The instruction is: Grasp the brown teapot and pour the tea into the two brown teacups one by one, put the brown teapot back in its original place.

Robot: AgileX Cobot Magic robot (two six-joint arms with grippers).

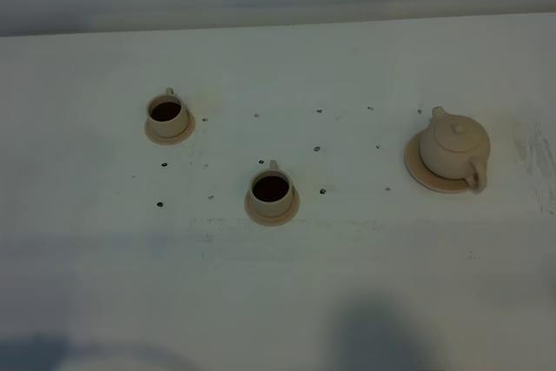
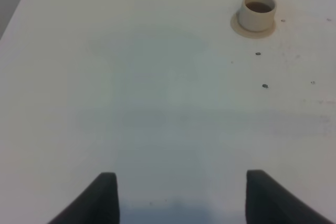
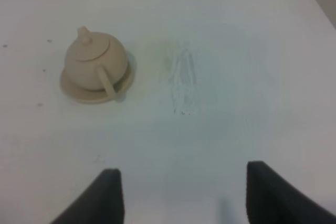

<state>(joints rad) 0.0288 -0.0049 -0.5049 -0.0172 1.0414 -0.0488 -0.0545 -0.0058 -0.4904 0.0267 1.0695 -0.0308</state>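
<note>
Now, teapot: the brown teapot (image 1: pixel 454 144) sits upright on its wide saucer (image 1: pixel 417 171), right side of the white table (image 1: pixel 347 267).
Cups: 2 brown teacups (image 1: pixel 167 113) (image 1: pixel 271 189), each on a small saucer, dark tea inside.
Left gripper (image 2: pixel 181 192): jaws apart, holding nothing.
Right gripper (image 3: pixel 184 192): jaws apart, holding nothing, well short of teapot.

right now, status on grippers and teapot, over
Left gripper and right gripper open, empty. Teapot upright on its saucer; both teacups hold tea. Nothing in the way.

Teapot (image 3: pixel 93 61) sits on its saucer (image 3: pixel 79 94), open pincer (image 3: pixel 181 195) apart.
</note>
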